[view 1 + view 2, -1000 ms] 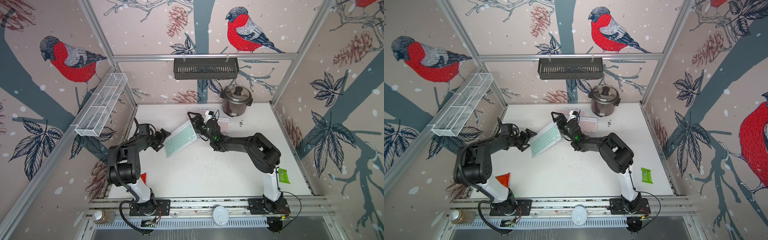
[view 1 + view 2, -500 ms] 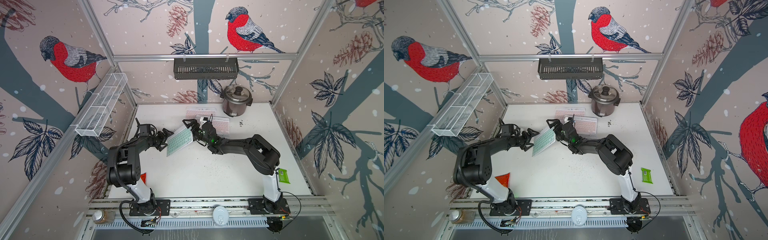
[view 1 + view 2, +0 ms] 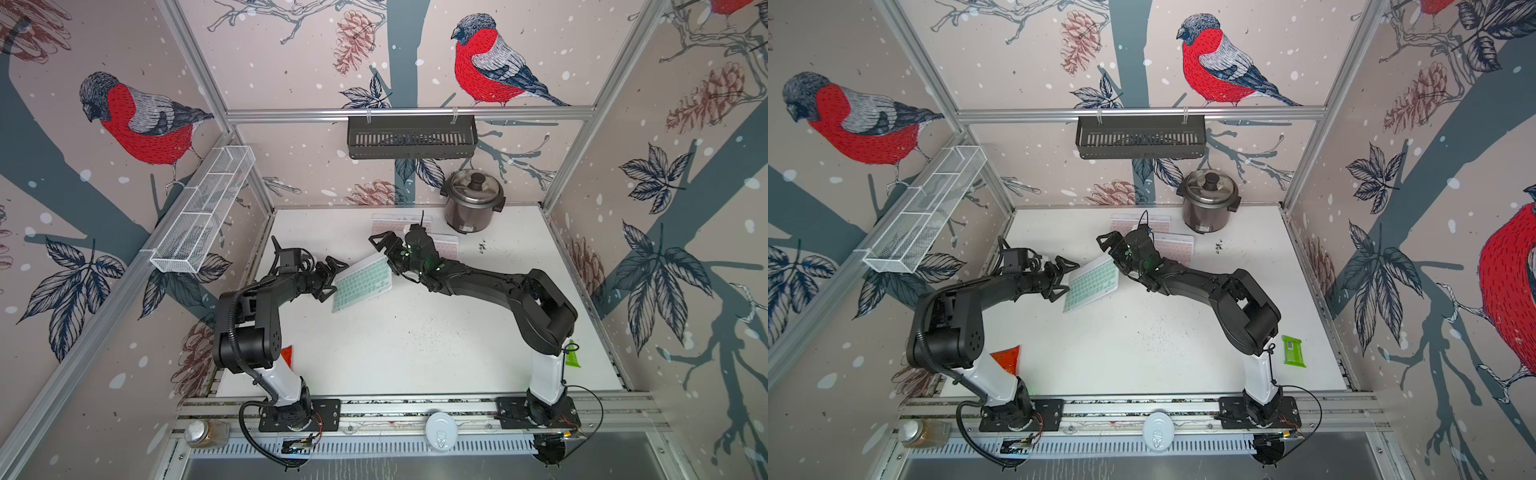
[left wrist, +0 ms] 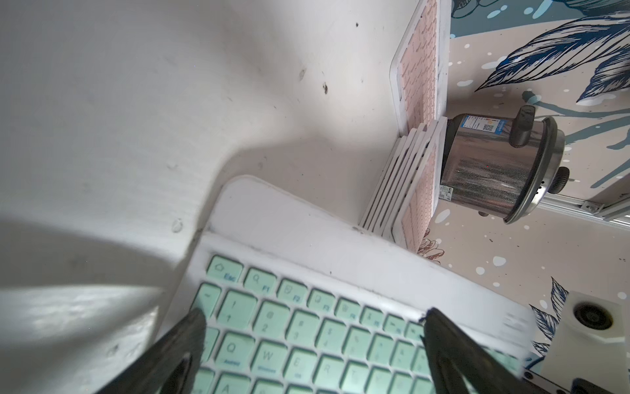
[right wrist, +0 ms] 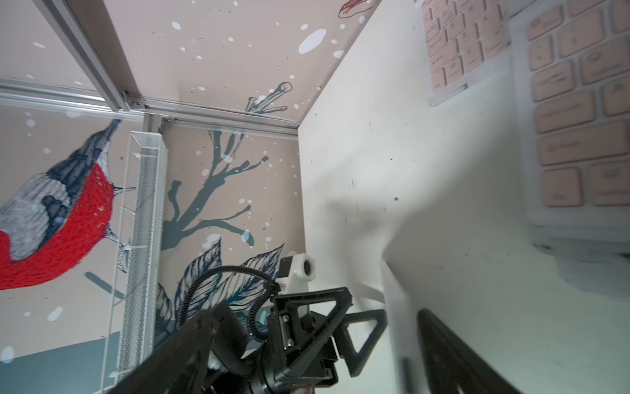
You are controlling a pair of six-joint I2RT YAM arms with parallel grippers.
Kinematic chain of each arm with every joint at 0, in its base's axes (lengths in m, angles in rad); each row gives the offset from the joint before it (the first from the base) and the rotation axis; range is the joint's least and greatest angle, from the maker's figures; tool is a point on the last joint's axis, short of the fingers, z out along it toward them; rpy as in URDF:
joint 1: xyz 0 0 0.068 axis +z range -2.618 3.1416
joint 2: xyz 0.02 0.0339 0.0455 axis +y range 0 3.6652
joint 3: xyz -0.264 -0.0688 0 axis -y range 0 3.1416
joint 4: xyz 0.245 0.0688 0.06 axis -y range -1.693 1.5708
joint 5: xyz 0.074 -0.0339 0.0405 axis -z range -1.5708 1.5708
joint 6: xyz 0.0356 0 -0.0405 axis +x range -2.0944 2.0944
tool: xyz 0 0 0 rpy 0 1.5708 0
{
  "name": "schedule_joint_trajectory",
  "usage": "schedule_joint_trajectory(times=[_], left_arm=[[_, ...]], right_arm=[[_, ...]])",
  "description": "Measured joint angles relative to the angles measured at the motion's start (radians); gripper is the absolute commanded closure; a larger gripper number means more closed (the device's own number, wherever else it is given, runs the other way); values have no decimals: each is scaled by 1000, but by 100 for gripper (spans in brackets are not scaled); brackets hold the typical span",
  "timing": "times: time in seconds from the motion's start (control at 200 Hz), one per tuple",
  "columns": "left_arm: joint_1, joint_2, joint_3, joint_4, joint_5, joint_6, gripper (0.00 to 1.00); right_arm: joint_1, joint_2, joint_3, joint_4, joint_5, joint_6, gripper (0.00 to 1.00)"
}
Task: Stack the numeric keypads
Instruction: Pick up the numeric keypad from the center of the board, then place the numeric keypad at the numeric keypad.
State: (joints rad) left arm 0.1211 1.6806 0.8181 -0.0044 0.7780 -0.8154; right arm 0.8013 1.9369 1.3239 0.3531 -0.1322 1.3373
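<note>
A mint-green keypad sits on the white table between both arms. My left gripper is open, its fingers spread over the keypad's left end and key face. My right gripper stands open at the keypad's far right corner. Both dark fingers show in the right wrist view, with the keypad's white edge between them. A stack of several pink keypads lies behind the right arm. A single pink one lies further back.
A steel pot stands at the back right beside the pink stack. A red packet lies by the left arm's base and a green packet by the right arm's. A wire basket and a black shelf hang on the walls.
The green keypad tipped up a little half a second ago and still shows its key face. My right gripper moved a little toward the front; its jaws have narrowed slightly.
</note>
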Motion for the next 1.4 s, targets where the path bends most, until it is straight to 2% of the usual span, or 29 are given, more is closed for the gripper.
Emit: schedule_joint_trajectory(times=[0.07, 0.245, 0.346, 0.441, 0.531, 0.571, 0.716, 0.926, 1.182, 1.402], left_arm=[[0, 3, -2, 0, 2, 0, 1], [0, 6, -5, 14, 2, -7, 1], [0, 7, -9, 15, 2, -9, 1], [0, 5, -9, 15, 2, -15, 1], [-1, 2, 0, 8, 3, -15, 1], [-2, -2, 12, 0, 3, -15, 1], [-20, -38, 104, -59, 1, 8, 1], [-89, -51, 293, -124, -29, 40, 1], [-220, 92, 518, -193, -80, 83, 1], [-272, 259, 708, -246, -108, 98, 1]], right_arm=[[-3, -10, 13, -66, -29, -43, 22], [-13, -27, 40, -213, -95, -155, 46], [-18, -40, 47, -291, -120, -218, 65], [-19, -47, 61, -351, -132, -276, 76], [-19, -58, 71, -398, -144, -336, 93], [-19, -62, 76, -413, -150, -356, 97], [-53, -114, 48, -417, -210, -437, 100], [-234, -253, -113, -314, -309, -478, 100], [-478, -288, -269, -36, -519, -405, 100], [-660, -179, -354, 251, -661, -286, 100]])
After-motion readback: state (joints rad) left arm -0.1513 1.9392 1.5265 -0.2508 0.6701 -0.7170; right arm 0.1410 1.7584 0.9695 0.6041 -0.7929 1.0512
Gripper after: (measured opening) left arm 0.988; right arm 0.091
